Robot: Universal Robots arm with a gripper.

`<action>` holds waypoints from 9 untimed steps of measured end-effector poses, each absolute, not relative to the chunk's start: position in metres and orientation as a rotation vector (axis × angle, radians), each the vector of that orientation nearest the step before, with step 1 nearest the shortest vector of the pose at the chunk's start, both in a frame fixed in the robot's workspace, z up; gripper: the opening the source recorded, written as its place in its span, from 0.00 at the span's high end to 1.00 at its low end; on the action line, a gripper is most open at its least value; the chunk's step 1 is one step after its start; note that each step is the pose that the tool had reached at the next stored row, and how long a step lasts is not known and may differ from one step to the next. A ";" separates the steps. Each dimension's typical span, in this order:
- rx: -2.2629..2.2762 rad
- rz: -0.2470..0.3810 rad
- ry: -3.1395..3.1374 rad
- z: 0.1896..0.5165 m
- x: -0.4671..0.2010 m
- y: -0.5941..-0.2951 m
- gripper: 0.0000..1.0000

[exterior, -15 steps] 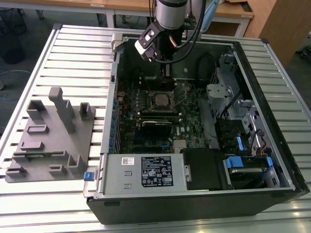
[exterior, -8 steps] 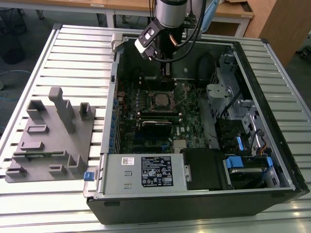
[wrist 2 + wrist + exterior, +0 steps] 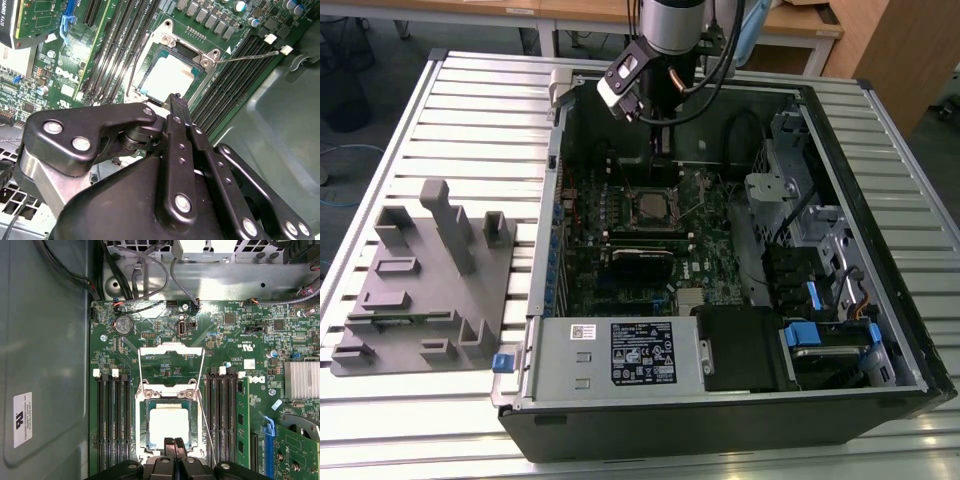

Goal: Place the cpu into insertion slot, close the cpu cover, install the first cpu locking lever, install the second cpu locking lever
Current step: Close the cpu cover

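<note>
The cpu (image 3: 169, 426) lies flat in its socket on the green motherboard, its silver top facing up; it also appears in the second wrist view (image 3: 167, 76) and the exterior view (image 3: 650, 207). The cpu cover (image 3: 170, 351), a thin metal frame with a square window, is swung open and lies back beyond the socket. Two thin wire locking levers (image 3: 140, 371) (image 3: 208, 426) stand unlatched along the socket's sides; one lever (image 3: 250, 56) sticks out past a socket corner. My gripper (image 3: 175, 443) (image 3: 175, 101) (image 3: 660, 150) hangs well above the socket, shut with nothing between its fingers.
The open computer case (image 3: 545, 250) lies on a slatted table. A labelled power-supply box (image 3: 620, 355) fills its near side, and drive cages (image 3: 820, 300) are at the exterior view's right. Memory slots (image 3: 112, 425) flank the socket. A grey fixture (image 3: 430, 280) lies outside the case.
</note>
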State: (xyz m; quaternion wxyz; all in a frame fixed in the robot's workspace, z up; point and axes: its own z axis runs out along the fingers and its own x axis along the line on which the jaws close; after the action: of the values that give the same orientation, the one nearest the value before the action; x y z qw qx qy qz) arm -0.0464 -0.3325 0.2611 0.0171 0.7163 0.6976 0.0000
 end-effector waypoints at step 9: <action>2.226 0.000 2.168 0.261 -0.037 -0.333 0.90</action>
State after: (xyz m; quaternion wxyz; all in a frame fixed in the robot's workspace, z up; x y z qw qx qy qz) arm -0.0374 -0.3325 0.2611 0.0172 0.7163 0.6976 0.0000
